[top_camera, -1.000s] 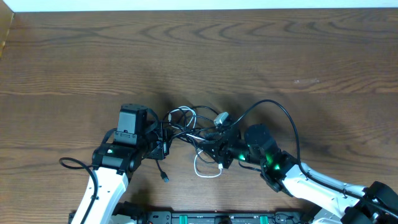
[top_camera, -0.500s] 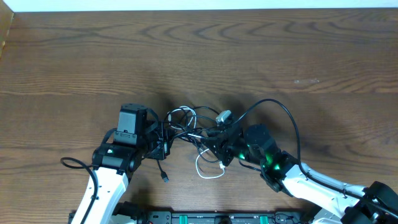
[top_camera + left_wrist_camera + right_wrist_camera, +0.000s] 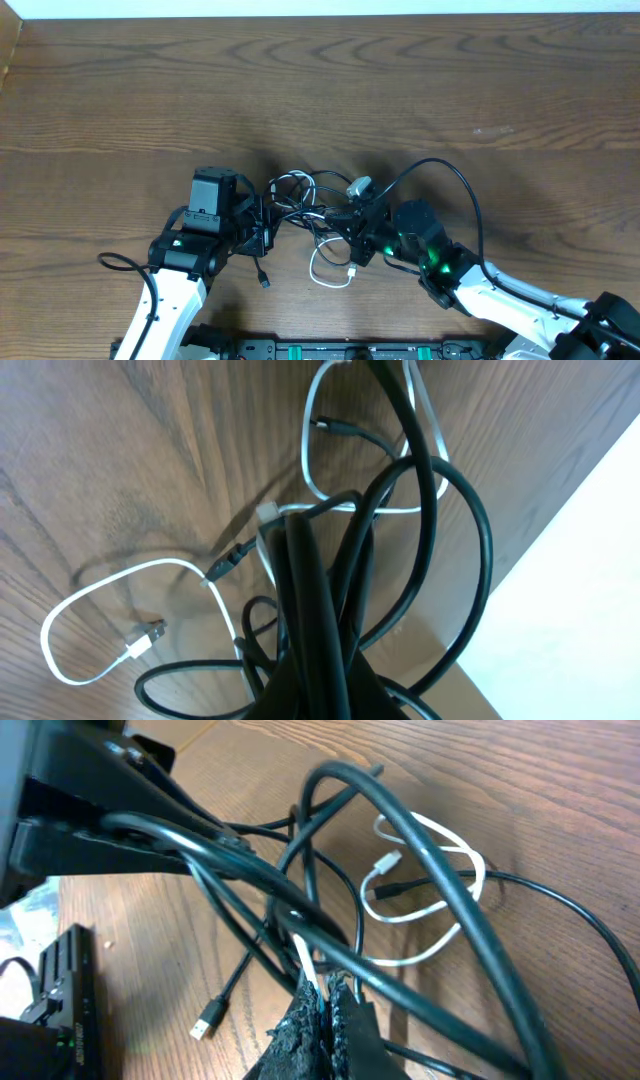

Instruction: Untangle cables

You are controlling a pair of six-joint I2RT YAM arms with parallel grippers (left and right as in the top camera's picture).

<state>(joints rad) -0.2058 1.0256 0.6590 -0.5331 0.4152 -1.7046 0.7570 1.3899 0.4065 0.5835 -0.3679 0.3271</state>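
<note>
The cables (image 3: 305,203) lie in a knot of black cords and one white cord at the table's near middle. My left gripper (image 3: 262,228) is at the knot's left side, shut on a bundle of black cables (image 3: 318,575); the cords hide its fingertips in the left wrist view. My right gripper (image 3: 353,242) is at the knot's right side, its foam pads (image 3: 305,1025) shut on black cables. A white loop (image 3: 326,275) trails toward the near edge. A pale part of my right gripper sticks up at the knot's far right.
A loose black USB plug (image 3: 264,283) lies near the left arm, also seen as the black USB plug (image 3: 205,1021) in the right wrist view. A thick black arm cable (image 3: 455,185) arcs over the right arm. Bare wooden table (image 3: 320,90) stretches beyond the knot.
The right gripper has closed on black cables. The white loop near the front has shifted slightly left. The left gripper has stayed shut in place.
</note>
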